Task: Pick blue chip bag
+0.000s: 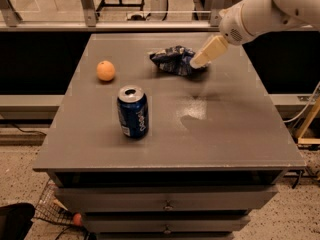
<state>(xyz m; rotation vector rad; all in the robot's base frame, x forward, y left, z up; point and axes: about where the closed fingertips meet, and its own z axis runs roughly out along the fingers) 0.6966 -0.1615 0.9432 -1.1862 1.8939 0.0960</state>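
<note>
The blue chip bag (172,60), crumpled and dark, is lying flat on the table (235,134) towards its far edge, slightly right of the table's middle. The pincer (199,60) is reaching down from the white arm (260,14) over the table's far right part, its pale tip meeting the bag's right edge; whether it is apart or together cannot be told. A blue soda can (133,111) is standing upright on the table's near left part, and an orange (105,70) is resting on the table's far left part, both well apart from the bag.
</note>
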